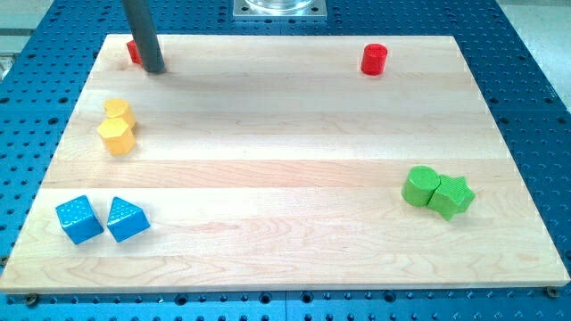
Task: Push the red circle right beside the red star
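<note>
The red circle [374,59], a short cylinder, stands near the board's top edge, right of the middle. The red star [133,52] sits at the board's top left corner, mostly hidden behind my rod, so its shape is hard to make out. My tip [153,69] rests on the board just right of and below the red star, touching or nearly touching it. The red circle is far to the right of my tip, with bare wood between them.
Two yellow blocks [117,127] touch each other at the left edge. A blue cube [78,219] and a blue triangle [127,219] sit at the bottom left. A green circle [417,186] touches a green star [451,196] at the right. The wooden board [285,178] lies on a blue perforated table.
</note>
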Robot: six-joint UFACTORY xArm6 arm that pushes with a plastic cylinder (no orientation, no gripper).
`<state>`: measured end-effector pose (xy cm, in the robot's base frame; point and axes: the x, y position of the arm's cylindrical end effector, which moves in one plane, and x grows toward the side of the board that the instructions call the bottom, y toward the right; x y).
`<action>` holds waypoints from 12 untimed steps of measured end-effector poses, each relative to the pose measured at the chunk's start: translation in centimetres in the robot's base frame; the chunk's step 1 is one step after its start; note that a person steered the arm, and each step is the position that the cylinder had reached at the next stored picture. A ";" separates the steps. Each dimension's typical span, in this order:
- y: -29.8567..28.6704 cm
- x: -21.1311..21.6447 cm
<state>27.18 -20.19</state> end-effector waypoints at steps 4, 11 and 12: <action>24.7 -5.8; 27.1 -0.6; 29.7 0.2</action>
<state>27.41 9.48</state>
